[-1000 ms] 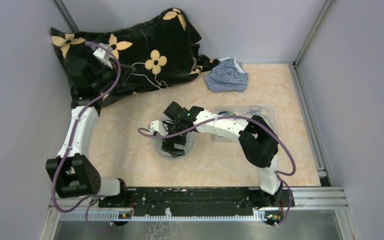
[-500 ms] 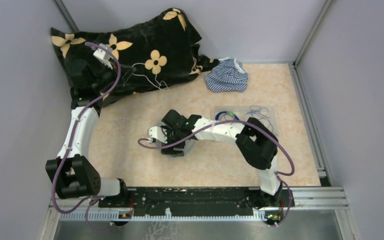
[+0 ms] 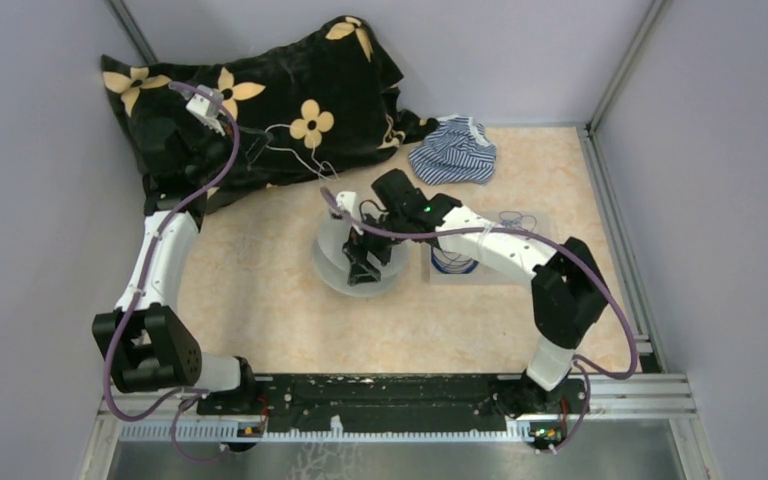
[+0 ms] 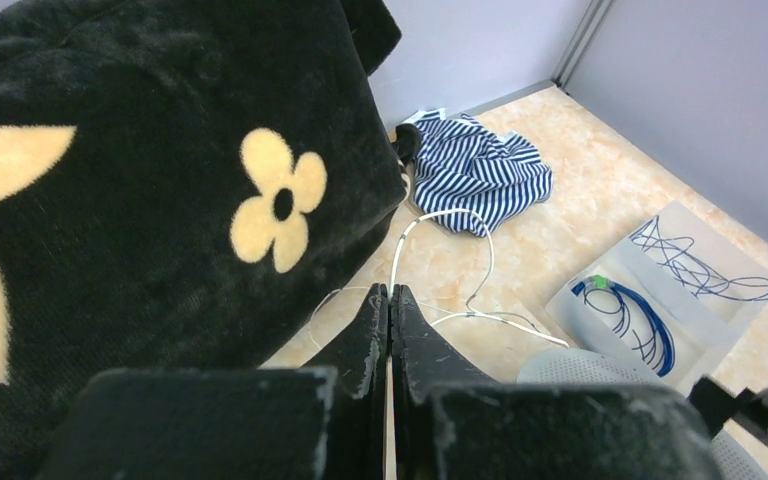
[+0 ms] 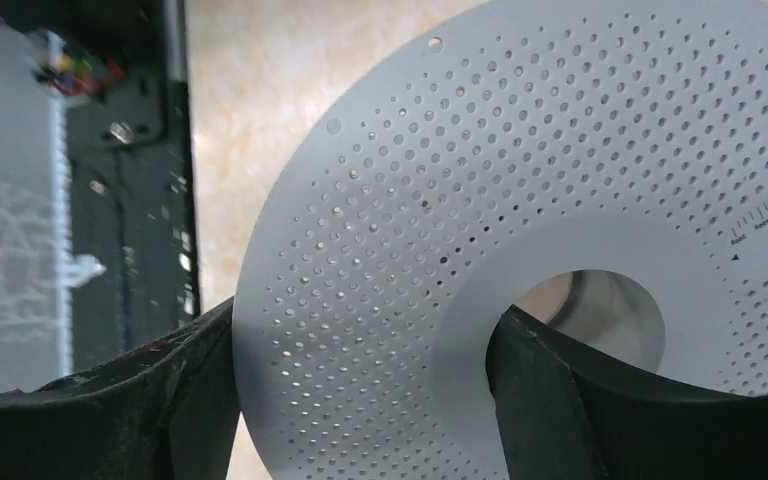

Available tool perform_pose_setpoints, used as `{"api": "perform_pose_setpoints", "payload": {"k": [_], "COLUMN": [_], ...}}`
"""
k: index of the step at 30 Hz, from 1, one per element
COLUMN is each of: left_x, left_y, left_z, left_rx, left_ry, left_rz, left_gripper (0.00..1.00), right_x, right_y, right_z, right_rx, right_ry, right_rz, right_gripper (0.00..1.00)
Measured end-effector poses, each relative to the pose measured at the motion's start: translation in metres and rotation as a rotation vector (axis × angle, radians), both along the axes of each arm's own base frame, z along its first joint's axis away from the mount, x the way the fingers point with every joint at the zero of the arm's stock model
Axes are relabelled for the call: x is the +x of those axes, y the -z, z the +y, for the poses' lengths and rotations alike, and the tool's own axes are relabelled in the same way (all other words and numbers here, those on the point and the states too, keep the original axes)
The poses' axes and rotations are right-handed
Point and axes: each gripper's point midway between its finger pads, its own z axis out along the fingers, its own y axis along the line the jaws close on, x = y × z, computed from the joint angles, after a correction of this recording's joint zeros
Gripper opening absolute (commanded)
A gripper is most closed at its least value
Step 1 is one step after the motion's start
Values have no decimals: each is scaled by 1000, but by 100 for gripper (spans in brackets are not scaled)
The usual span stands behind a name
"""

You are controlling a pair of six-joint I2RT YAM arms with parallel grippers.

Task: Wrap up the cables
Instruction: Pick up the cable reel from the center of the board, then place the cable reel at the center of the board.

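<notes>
Low over table (image 3: 260, 300), right gripper (image 5: 360, 318) pinches spool (image 3: 330, 265).

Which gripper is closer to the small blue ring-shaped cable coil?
Right. The right gripper is at the pale round spool beside the blue coil; the left gripper is far off at the black flowered blanket.

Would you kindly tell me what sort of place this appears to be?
Probably a robotics lab test cell: a tabletop boxed in by grey panels on aluminium framing, two arms bolted to a rail at its near edge, and props like a floral blanket and perforated spool.
</notes>
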Motion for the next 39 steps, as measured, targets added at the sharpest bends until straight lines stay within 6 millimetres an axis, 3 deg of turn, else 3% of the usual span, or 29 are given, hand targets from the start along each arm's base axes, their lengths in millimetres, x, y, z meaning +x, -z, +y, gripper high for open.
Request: {"api": "perform_pose_setpoints", "payload": {"k": [5, 11, 24, 31, 39], "left_x": [2, 2, 0, -3, -5], "left_y": [3, 0, -3, -7, -3], "left_z": [-1, -2, -2, -5, -8], "left_rx": [-24, -36, -40, -41, -44], "left_ry": [1, 1, 0, 6, 14], "left_rz": [22, 19, 16, 8, 18], "left_gripper": [0, 0, 0, 0, 0], "right_x": [13, 30, 105, 128, 140], "right_y": [-28, -32, -31, -30, -31], "right_z": [-2, -14, -30, -41, -56], "right_rx": [156, 261, 461, 521, 544], "right_ry": [84, 211, 435, 478, 500], "right_rz": [173, 416, 732, 835, 882], "right_gripper": [38, 36, 36, 62, 84]}}
